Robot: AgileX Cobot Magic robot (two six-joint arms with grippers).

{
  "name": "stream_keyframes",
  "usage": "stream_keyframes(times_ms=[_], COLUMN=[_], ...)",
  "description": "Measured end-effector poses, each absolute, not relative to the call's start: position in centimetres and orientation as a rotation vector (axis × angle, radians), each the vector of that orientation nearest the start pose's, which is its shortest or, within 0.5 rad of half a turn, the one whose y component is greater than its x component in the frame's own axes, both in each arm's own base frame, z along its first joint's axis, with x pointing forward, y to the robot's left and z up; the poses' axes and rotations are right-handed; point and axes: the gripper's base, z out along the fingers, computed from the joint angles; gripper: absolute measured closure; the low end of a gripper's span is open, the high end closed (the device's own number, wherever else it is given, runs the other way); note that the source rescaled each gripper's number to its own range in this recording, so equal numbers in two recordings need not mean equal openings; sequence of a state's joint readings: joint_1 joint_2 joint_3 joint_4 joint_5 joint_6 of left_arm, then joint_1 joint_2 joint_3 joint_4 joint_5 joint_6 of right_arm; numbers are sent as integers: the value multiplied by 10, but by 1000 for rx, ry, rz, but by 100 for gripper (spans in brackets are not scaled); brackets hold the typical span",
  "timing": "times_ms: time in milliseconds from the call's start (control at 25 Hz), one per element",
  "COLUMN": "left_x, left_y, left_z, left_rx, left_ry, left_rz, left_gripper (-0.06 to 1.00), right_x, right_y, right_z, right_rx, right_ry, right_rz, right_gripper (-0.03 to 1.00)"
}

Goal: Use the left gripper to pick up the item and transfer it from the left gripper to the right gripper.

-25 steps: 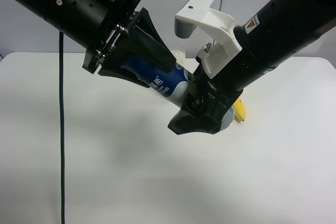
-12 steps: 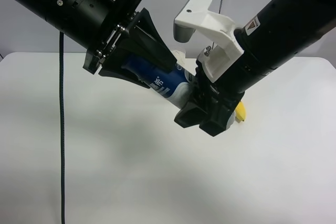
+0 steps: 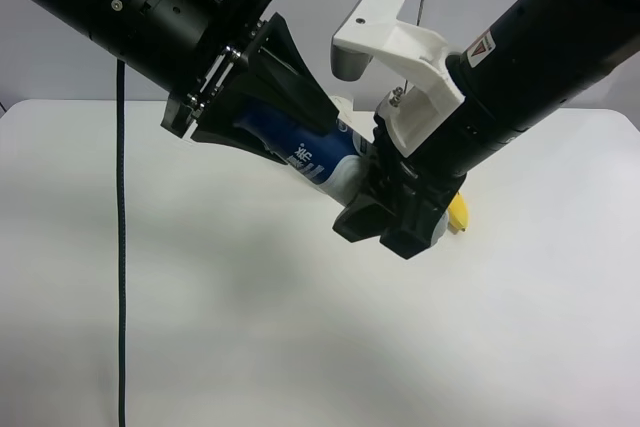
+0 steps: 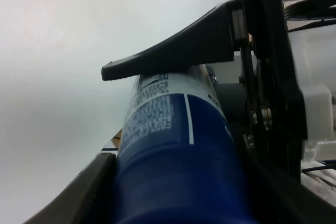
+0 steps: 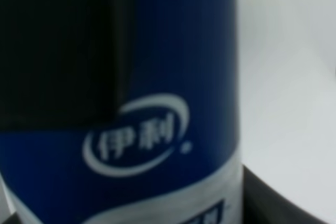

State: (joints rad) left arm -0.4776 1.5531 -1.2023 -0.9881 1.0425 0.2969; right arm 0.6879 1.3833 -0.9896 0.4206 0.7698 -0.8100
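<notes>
two grippers grip one bottle [image 3: 300, 150] in mid-air over a white table [image 3: 200, 307]. in the high exterior view the all-black left gripper [image 3: 311, 140] reaches in from the upper left of the frame. its wedge-shaped fingers [image 3: 290, 82] are clamped on the blue upper part of the bottle, which lies tilted and runs down toward the frame's centre. the right gripper [image 3: 385, 229], on the arm with the white bracket [image 3: 395, 47] and a small red-and-white warning label [image 3: 480, 44], comes in from the upper right. its blocky fingers are drawn together around the bottle's white lower end and hide most of it. a yellow banana [image 3: 457, 213] peeks out on the table just behind the right gripper, right of centre. a black cable [image 3: 120, 247] hangs down the left side of the frame.

the left wrist view gives what the high camera cannot: a black finger [image 4: 173, 59] pressed flat along the bottle [image 4: 176, 150] and a second one on the opposite side, the bottle squeezed between them. the label's fine print shows, too blurred to read. the right wrist view sits so close that the bottle's blue label [image 5: 178, 51] nearly fills the frame, with a white oval logo [image 5: 136, 135] on it and a dark blurred mass beside it. the right gripper's own fingers show only in part there, at the bottom corners.
</notes>
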Motion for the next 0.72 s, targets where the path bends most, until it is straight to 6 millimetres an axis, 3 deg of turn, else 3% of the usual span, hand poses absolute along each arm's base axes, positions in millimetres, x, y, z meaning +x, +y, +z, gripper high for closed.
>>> stream_keyframes(times_ms=[720], left_x=[251], left_y=[-203], left_z=[309], left_rx=[585], left_ry=[2552], left_rz=[-1308], left_gripper=[94], right_x=[197], right_y=[195], right_z=[278], right_rx=[-1541], right_ry=[2094], right_rz=[440], right_gripper=[96])
